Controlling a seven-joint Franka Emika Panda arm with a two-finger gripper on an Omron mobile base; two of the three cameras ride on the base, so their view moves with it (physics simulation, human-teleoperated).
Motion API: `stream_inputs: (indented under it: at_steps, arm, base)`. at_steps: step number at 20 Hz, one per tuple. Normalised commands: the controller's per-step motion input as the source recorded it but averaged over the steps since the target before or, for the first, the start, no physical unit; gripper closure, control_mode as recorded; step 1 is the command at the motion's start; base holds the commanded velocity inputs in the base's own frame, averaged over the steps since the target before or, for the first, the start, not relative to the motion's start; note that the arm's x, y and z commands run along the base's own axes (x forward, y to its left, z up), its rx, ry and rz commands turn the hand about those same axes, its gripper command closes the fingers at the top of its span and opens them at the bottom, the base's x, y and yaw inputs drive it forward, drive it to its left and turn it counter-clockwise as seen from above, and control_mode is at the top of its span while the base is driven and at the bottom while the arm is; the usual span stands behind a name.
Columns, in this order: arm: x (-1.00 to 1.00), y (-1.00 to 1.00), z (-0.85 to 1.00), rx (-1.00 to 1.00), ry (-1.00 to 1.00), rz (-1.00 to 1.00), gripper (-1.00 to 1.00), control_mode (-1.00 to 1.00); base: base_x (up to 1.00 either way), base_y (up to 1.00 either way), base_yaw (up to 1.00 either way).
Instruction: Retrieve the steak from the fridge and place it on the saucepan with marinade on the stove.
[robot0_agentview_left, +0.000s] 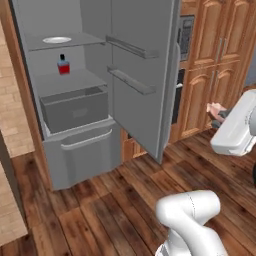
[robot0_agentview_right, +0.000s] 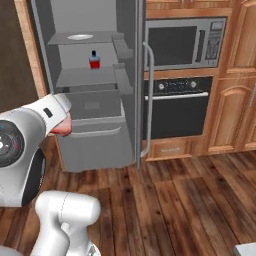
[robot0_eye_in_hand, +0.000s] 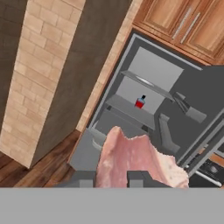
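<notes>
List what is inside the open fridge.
Inside the fridge: a white plate on the upper shelf, a red bottle on the shelf below, then a grey drawer whose contents are hidden.

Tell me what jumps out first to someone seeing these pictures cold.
The open fridge dominates the room, with its door swung wide and a red bottle standing on a middle shelf below a white plate. In the hand view, the pink steak is pinched in the gripper, held out in front of the fridge above the wooden floor.
</notes>
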Motion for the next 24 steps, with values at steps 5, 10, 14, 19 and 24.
stream_inputs:
  at_steps: [5,10,14,19,24]
  arm:
    - [0.00,0.00,0.00,0.00,0.00,0.00,1.00,1.00]
    - [0.00,0.00,0.00,0.00,0.00,0.00,1.00,1.00]
    - [0.00,0.00,0.00,0.00,0.00,0.00,1.00,1.00]
    - [0.00,0.00,0.00,0.00,0.00,0.00,1.00,1.00]
    - [0.00,0.00,0.00,0.00,0.00,0.00,1.00,1.00]
  base:
    - [-0.12,-0.36,-0.29]
    - [-0.01,-0.38,-0.31]
    - [0.00,-0.36,-0.31]
    - [0.00,-0.49,-0.28]
    - [0.00,-0.60,-0.25]
